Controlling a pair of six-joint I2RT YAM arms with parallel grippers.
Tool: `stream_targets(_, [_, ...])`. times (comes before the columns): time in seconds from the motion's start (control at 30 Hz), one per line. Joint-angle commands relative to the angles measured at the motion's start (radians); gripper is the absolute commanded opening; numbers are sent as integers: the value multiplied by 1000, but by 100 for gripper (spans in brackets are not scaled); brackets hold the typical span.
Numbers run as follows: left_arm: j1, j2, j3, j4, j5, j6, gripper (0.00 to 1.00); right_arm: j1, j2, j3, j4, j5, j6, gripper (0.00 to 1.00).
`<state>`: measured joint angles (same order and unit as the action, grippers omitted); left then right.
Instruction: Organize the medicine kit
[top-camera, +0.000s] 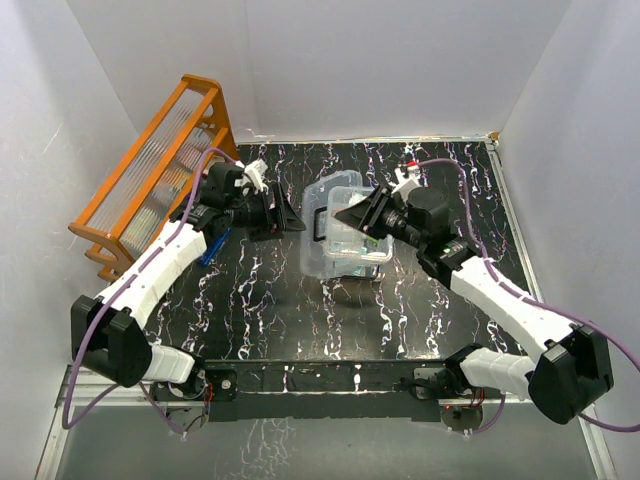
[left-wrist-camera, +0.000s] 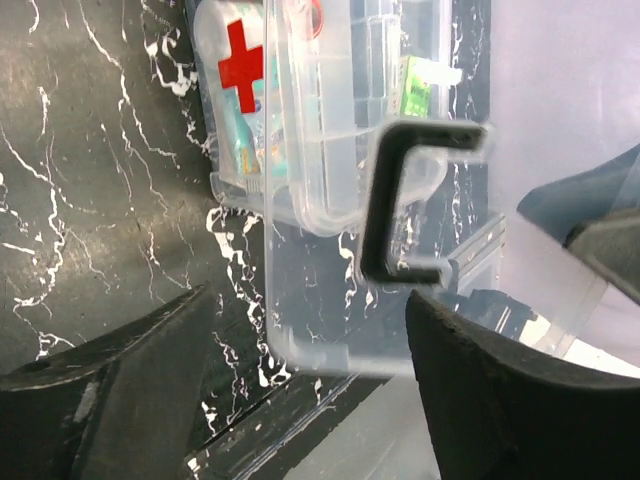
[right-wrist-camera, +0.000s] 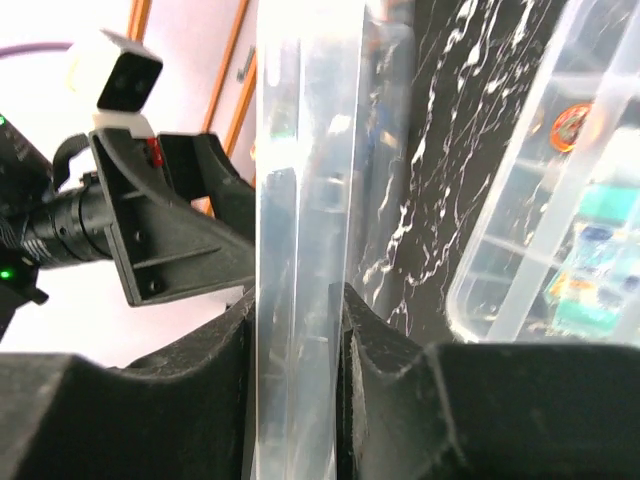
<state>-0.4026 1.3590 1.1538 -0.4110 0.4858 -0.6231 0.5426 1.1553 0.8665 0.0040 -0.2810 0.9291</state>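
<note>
Robotics lab test cell.
Closed in by plain white panels (top-camera: 400, 60) behind and to either side of a black, white-veined surface (top-camera: 260, 300). At that surface's near edge, a left arm (top-camera: 150, 270) and a right arm (top-camera: 500, 290) in white and black, bolted side by side to a dark mounting bar (top-camera: 320, 372). Purple cable (top-camera: 207, 152) looped along each arm, and a small white camera (right-wrist-camera: 115, 75) fixed at the left arm's wrist. Staged props on the surface: an orange wooden rack (top-camera: 150, 170) at its far left and a clear medicine kit (top-camera: 325, 262) near its middle.
</note>
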Motion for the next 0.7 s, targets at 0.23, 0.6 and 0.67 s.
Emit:
stream_targets(0.23, [1,86,151,-19,-58,-12,82,-201,-42,-14,140,-90,83,21])
stream_targets(0.6, [1,163,103,121,-17,-84,79,-319,9,-54,192,-162,97,20])
stream_targets(0.67, [1,191,101,139,12,-98,77,-360,17,-69,192,-199,90,21])
